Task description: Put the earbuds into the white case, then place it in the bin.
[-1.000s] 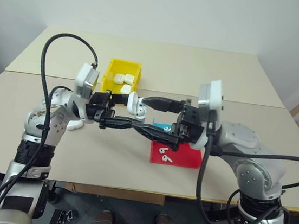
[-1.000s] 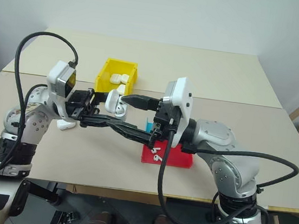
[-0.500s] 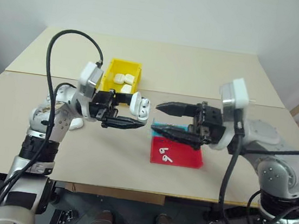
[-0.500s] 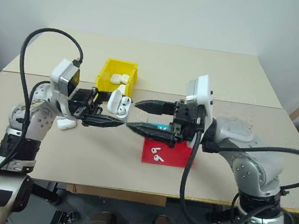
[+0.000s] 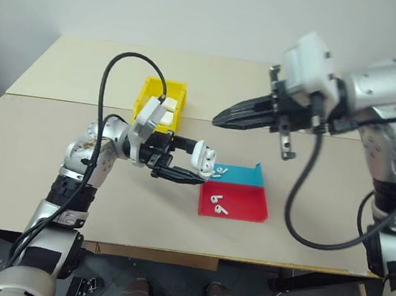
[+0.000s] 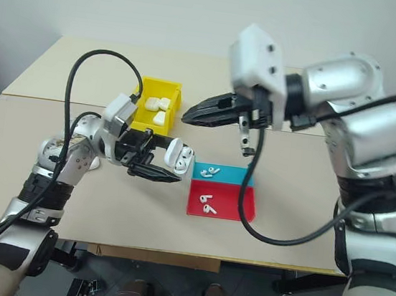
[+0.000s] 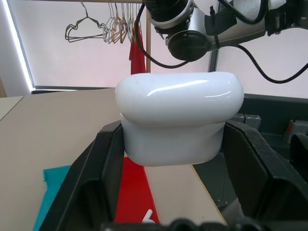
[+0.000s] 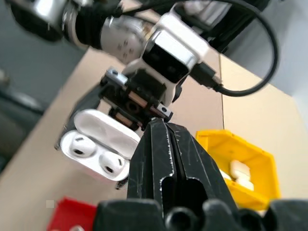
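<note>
My left gripper (image 5: 194, 170) is shut on the white case (image 5: 201, 160), holding it well above the table beside the trays. The case's lid stands open, and two earbuds (image 8: 92, 150) sit in its sockets in the right wrist view. The left wrist view shows the case (image 7: 178, 115) clamped between both black fingers (image 7: 103, 166). High over the table, above and right of the case, my right gripper (image 5: 220, 117) is shut and holds nothing. The yellow bin (image 5: 149, 93) stands behind the left hand, with several white cases (image 5: 166, 105) inside.
A shallow blue tray (image 5: 247, 173) holds loose earbuds (image 5: 218, 171). Just in front of it, a red tray (image 5: 247, 206) holds two more (image 5: 217, 204). Both lie right of the held case. Black cables loop above both arms.
The right gripper drew back from the case, closed from wide open and rose high over the table. The left gripper carried the open case slightly right and down toward the trays.
</note>
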